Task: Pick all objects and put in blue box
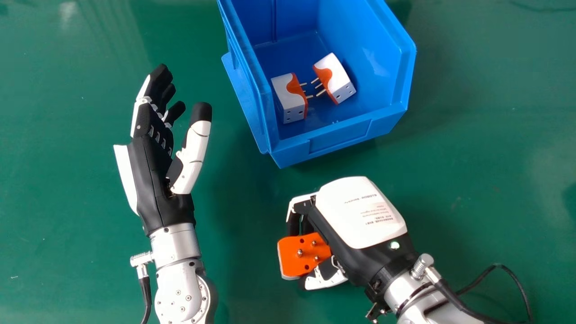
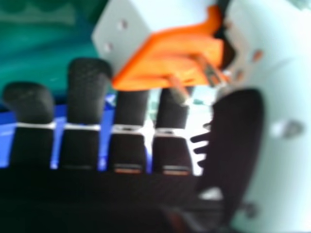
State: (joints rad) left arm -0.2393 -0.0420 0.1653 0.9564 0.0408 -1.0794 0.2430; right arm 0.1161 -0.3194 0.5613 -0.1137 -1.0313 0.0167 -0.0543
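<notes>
In the head view my left hand [image 1: 155, 148] is open and holds nothing, left of the blue box [image 1: 339, 139]. My right hand [image 1: 360, 216] is nearer the front, below the box, its fingers and thumb curled round an orange and white plug adapter [image 1: 294, 261] whose pins face up. Two more white and orange adapters lie inside the box: one [image 1: 288, 99] by the left wall, another [image 1: 335, 80] to its right, pins toward each other. The right hand view has the held adapter [image 2: 170, 53] between the fingers and thumb of my right hand [image 2: 129, 131].
The green table [image 1: 486, 180] surrounds the box and both hands. A black cable [image 1: 499, 265] loops beside my right forearm, and another [image 1: 146, 297] runs along my left forearm.
</notes>
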